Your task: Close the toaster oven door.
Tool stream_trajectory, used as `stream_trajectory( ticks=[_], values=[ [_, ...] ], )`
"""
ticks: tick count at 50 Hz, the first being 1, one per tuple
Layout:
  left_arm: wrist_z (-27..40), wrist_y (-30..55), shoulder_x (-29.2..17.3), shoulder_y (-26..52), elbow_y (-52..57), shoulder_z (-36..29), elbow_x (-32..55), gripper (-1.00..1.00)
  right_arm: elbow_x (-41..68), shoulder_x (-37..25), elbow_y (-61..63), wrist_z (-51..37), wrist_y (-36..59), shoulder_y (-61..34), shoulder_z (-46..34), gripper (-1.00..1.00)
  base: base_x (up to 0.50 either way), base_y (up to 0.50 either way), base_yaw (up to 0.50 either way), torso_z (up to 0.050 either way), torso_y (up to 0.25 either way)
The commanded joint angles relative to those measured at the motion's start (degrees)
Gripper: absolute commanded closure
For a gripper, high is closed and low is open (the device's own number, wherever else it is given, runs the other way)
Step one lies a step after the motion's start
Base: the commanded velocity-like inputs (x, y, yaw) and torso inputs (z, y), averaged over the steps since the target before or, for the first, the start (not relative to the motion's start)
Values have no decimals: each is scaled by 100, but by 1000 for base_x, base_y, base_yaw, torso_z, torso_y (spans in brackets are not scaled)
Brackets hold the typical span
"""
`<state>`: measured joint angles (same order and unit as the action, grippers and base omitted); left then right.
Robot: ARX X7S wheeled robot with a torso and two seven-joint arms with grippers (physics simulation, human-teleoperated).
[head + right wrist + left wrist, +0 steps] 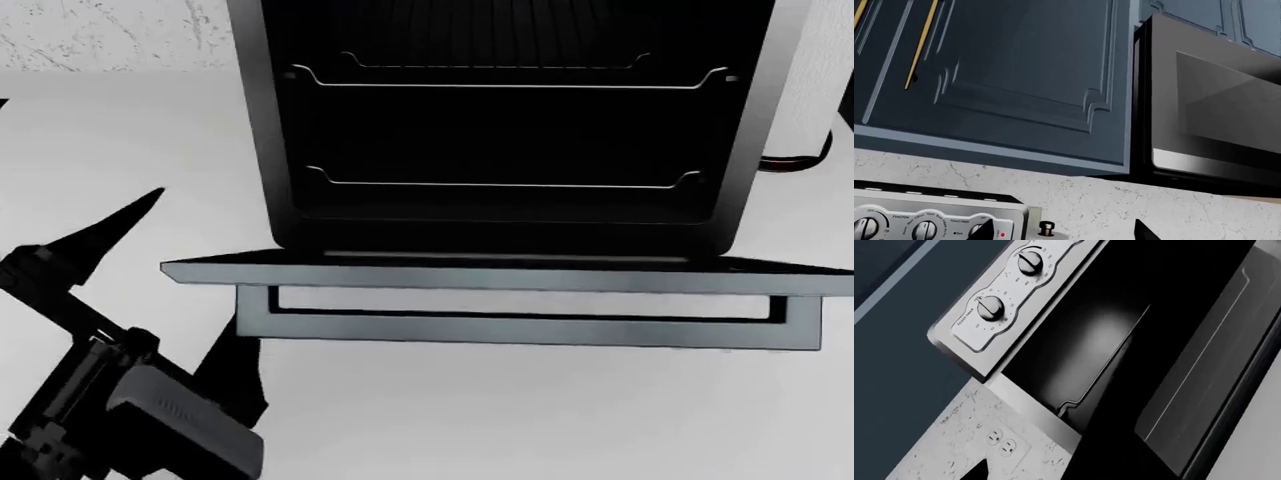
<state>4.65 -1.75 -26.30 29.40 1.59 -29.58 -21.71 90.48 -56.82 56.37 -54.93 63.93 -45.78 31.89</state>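
White counter (467, 410) bears the toaster oven (507, 130), its toaster oven door (507, 275) open.

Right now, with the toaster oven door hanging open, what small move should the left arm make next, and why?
Probably bring the left gripper under the toaster oven door near its left end, ready to lift. The door lies open and flat, its handle facing the robot, racks exposed in the toaster oven. The gripper sits low and left, apparently not touching.

On the toaster oven (1074, 340), the silver control panel (997, 300) carries "TOAST TIMER" beside one knob (991, 307), ringed by numbers too small to read surely. In the right wrist view the panel shows "FUNCTION", "OFF" and "TOAST TIMER".
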Motion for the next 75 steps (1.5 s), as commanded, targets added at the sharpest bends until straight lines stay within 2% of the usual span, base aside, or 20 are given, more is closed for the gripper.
stream_trajectory(
  ticks=[1,16,29,35,59,75],
  values=[
    [267,666,485,-216,286,155,40,-100,71,-34,21,-7,-31,98,146,-100,0,0,0,0,0],
    [167,1610,1070,-9,582,293,220,-100,60,-28,21,15,-67,128,167,-100,0,0,-1,0,0],
    [-727,2886,1181,136,1033,352,682,-100,171,-102,16,-84,-130,85,126,-100,0,0,0,0,0],
    [-1039,3402,1198,434,984,354,755,-100,211,-137,7,-117,-154,71,123,-100,0,0,0,0,0],
    [-934,3410,1377,1204,183,398,787,-100,297,-259,-24,-217,-237,-58,-30,-100,0,0,0,0,0],
    [-576,3460,1804,1526,-407,654,1000,-100,323,-257,6,-209,-246,31,76,-100,0,0,0,0,0]
  ],
)
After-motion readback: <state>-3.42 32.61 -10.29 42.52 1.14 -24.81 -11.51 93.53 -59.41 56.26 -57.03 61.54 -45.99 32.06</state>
